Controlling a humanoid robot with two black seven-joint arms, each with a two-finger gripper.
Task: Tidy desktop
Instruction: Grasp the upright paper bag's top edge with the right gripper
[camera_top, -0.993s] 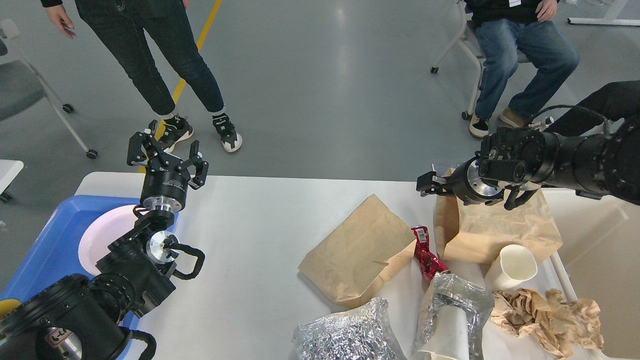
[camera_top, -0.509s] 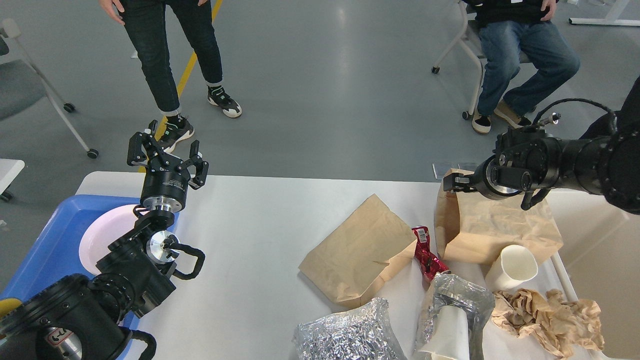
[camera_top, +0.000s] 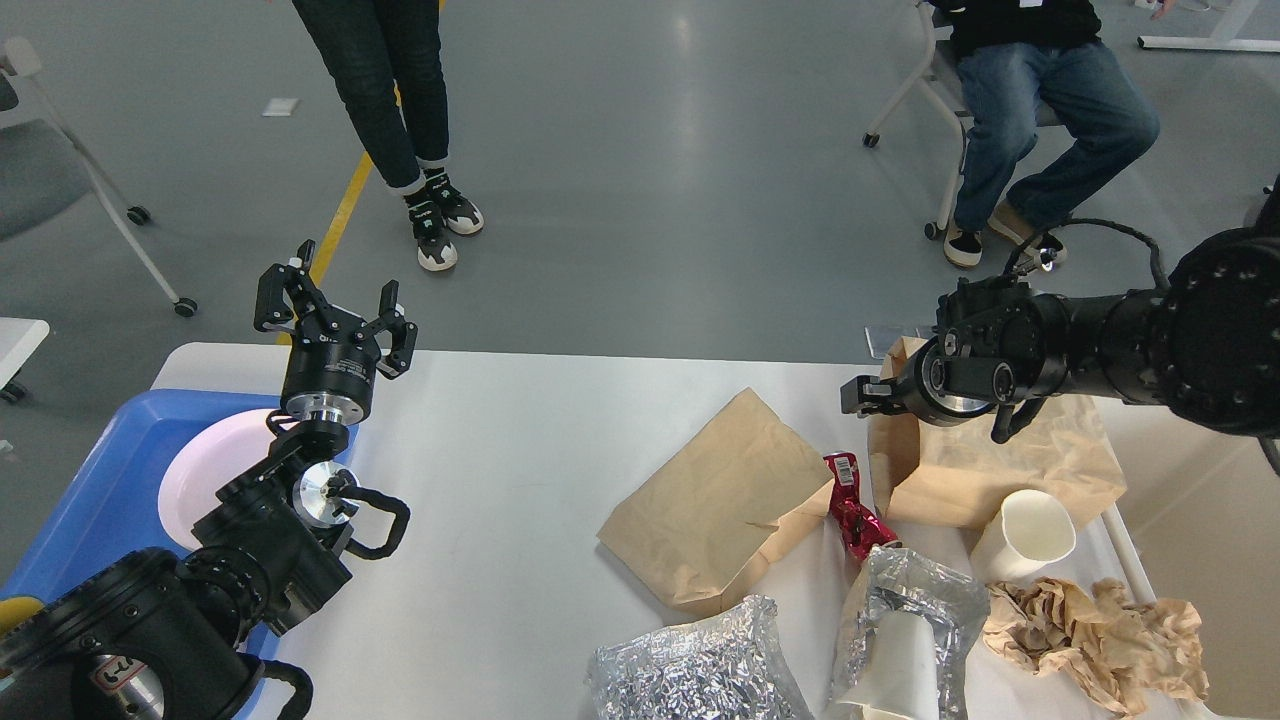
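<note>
1. Right gripper (camera_top: 862, 393) — seen end-on and dark, fingers indistinguishable.
2. Foil bundle (camera_top: 690, 675) and foil-wrapped cup (camera_top: 905, 640) run off the bottom edge.
3. Plate (camera_top: 215, 470) (pale pink) — partly behind the left arm.

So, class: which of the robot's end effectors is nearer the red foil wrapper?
Right. The right end effector hovers just above and beyond the red foil wrapper, beside the brown paper bag. The left end effector is far off, just past the blue tray, at the table's far edge.
</note>
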